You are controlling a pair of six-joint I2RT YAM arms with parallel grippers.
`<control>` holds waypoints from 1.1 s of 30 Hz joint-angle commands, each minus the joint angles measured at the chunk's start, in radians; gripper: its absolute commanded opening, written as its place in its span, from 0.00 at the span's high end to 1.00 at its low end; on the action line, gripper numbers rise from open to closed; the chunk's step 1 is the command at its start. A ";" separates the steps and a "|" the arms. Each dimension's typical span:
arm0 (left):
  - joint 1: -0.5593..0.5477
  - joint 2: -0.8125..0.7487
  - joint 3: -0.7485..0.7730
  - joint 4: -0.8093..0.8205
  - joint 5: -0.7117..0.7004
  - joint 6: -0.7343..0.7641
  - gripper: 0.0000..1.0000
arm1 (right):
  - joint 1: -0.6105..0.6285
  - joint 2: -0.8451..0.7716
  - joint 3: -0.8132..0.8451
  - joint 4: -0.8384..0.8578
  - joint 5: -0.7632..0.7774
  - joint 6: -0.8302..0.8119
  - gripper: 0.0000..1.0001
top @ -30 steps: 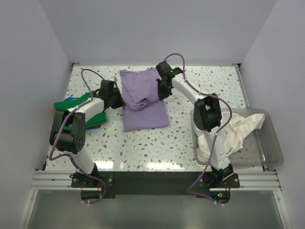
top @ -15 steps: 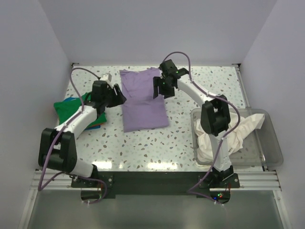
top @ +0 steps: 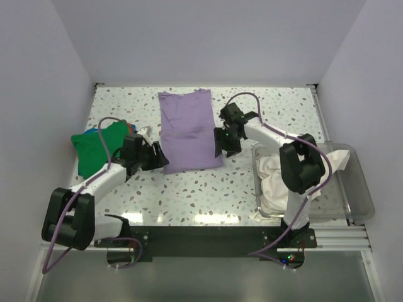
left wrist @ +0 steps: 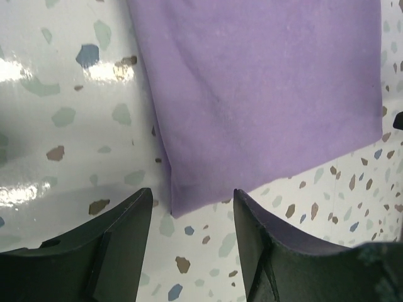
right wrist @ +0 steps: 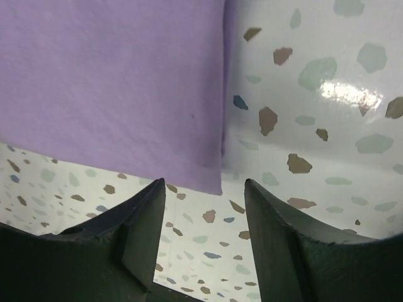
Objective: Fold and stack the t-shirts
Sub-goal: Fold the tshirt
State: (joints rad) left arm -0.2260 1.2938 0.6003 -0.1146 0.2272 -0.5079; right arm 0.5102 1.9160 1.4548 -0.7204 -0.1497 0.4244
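I see the lavender t-shirt [top: 189, 129] flat in the middle of the table [top: 189, 189], with the left gripper [top: 157, 157] and right gripper [top: 220, 146] open at its near corners, so next, I reckon, I pinch both and fold.

surface: speckled table [top: 189, 189] | on it: lavender tee [top: 189, 129], green tee [top: 97, 143], clear bin [top: 356, 189]

Lavender t-shirt [top: 189, 129]: soft matt cloth, fine knit, faint creases.
Green t-shirt [top: 94, 142]: matt cloth, rumpled.
Cream t-shirt [top: 272, 185]: matt cloth, crumpled.
Bin [top: 362, 201]: clear glossy plastic.
Tabletop [top: 208, 189]: white speckled terrazzo look, smooth, glossy, bright glare patches.
Left claw [left wrist: 192, 198], right claw [right wrist: 204, 185]: black matt plastic, smooth.
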 commanded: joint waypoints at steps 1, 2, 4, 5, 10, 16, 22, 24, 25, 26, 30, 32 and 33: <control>-0.010 -0.065 -0.042 0.009 0.035 -0.018 0.41 | 0.001 -0.078 -0.059 0.055 -0.016 0.019 0.45; -0.012 -0.077 -0.051 0.004 0.034 -0.021 0.42 | 0.002 -0.083 -0.071 0.059 -0.019 0.020 0.46; -0.016 -0.090 -0.079 0.003 0.034 -0.030 0.42 | 0.002 -0.086 -0.103 0.078 -0.022 0.028 0.48; -0.016 -0.099 -0.086 0.000 0.032 -0.034 0.42 | 0.002 -0.084 -0.112 0.084 -0.024 0.031 0.49; -0.024 -0.125 -0.119 -0.011 0.026 -0.047 0.42 | 0.002 -0.061 -0.132 0.096 -0.045 0.030 0.55; -0.026 -0.131 -0.137 -0.002 0.018 -0.060 0.42 | 0.001 -0.029 -0.152 0.121 -0.065 0.025 0.61; -0.032 -0.111 -0.142 0.006 0.012 -0.067 0.42 | 0.002 0.003 -0.151 0.121 -0.090 0.020 0.68; -0.035 -0.107 -0.140 0.016 0.012 -0.073 0.42 | 0.001 0.014 -0.151 0.115 -0.093 0.016 0.72; -0.036 -0.100 -0.140 0.021 0.012 -0.075 0.42 | 0.002 0.018 -0.152 0.111 -0.093 0.016 0.73; -0.038 -0.097 -0.140 0.029 0.012 -0.076 0.42 | 0.002 0.021 -0.157 0.111 -0.093 0.014 0.74; -0.045 -0.073 -0.134 0.041 0.008 -0.081 0.43 | 0.001 0.034 -0.166 0.111 -0.091 0.013 0.81; -0.049 -0.053 -0.131 0.053 0.003 -0.083 0.44 | 0.002 0.038 -0.166 0.107 -0.091 0.013 0.88; -0.050 -0.047 -0.129 0.059 0.004 -0.083 0.45 | 0.001 0.038 -0.165 0.105 -0.091 0.011 0.90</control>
State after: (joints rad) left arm -0.2665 1.2304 0.4614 -0.1139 0.2390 -0.5690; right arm 0.5102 1.9442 1.2972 -0.6167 -0.2276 0.4435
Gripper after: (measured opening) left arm 0.557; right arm 0.120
